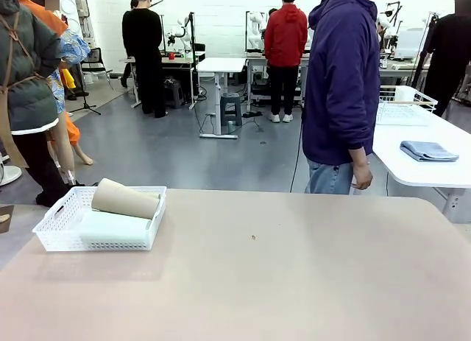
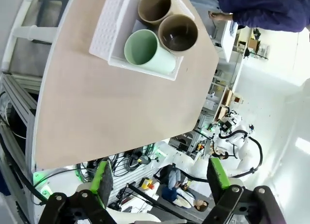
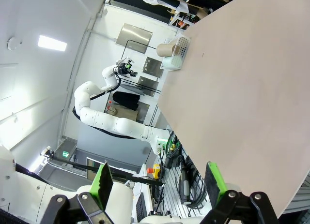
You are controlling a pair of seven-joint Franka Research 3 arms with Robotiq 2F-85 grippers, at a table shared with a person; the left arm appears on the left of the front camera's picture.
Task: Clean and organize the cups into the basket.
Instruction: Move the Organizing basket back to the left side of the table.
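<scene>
Front view: matte beige table [image 1: 294, 282] with rounded corners, grey floor beyond, a person [image 1: 342, 83] in a purple hoodie at the far edge, folded blue cloth [image 1: 427, 151] on a white side table. Near the left edge, white lattice basket [image 1: 66, 230] holding tapered cups on their sides: tan [image 1: 125, 199], mint [image 2: 147, 51], brown [image 2: 178, 33]. Left gripper [image 2: 160, 179] and right gripper [image 3: 160, 178] raised above the table, green-padded jaws spread wide, gripping nothing.
</scene>
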